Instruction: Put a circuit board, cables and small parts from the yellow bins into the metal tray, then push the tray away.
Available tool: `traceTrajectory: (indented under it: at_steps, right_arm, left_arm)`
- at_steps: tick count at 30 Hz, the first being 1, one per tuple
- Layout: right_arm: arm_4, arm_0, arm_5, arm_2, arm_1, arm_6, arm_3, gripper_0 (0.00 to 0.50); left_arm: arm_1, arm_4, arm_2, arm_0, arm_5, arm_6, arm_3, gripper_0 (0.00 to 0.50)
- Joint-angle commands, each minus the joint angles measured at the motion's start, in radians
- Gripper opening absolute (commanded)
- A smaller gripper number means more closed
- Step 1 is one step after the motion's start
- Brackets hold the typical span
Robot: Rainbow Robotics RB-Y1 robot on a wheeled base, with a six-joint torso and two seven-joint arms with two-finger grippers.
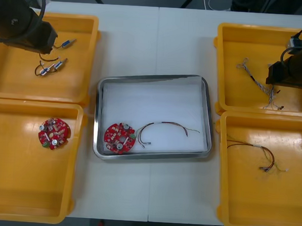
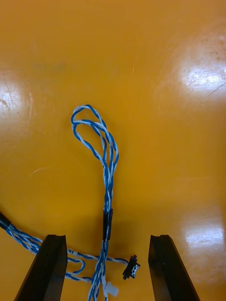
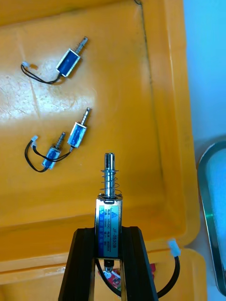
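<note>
My left gripper (image 3: 109, 256) is shut on a small metal part (image 3: 108, 214) with a spring and plunger, held above the far left yellow bin (image 1: 16, 75); the same gripper (image 1: 47, 47) sits by that bin's right side. Three more small metal parts (image 3: 70, 61) lie in the bin. Over the far right bin (image 1: 235, 46), my right gripper (image 2: 108, 270) is open, its fingers (image 2: 49, 268) either side of a twisted blue and white cable (image 2: 106, 160) lying on the bin floor. The metal tray (image 1: 155, 79) holds a red circuit board (image 1: 120, 137) and a thin cable (image 1: 165, 128).
Another red circuit board (image 1: 53, 133) lies in the near left bin (image 1: 15, 187). A dark cable with red and yellow strands (image 1: 260, 156) lies in the near right bin (image 1: 248, 199). The tray's rim (image 3: 209, 207) shows beyond the bin wall beside my left fingers.
</note>
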Motion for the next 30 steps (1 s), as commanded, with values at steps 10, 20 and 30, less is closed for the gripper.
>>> traceTrajectory:
  at_steps: [10, 20, 30]
  right_arm:
    - [-0.041, -0.041, -0.047, 0.020, -0.005, -0.056, 0.053, 0.500]
    - [-0.062, -0.001, -0.073, 0.048, -0.005, -0.059, 0.053, 0.500]
    - [-0.042, 0.009, -0.070, 0.048, -0.013, -0.051, 0.052, 0.000]
  left_arm:
    - [-0.070, 0.004, -0.165, 0.011, 0.048, 0.416, -0.223, 0.000]
    - [-0.145, -0.055, -0.330, 0.011, -0.009, 0.560, -0.265, 0.000]
    - [-0.199, -0.121, -0.478, 0.013, -0.107, 0.580, -0.205, 0.000]
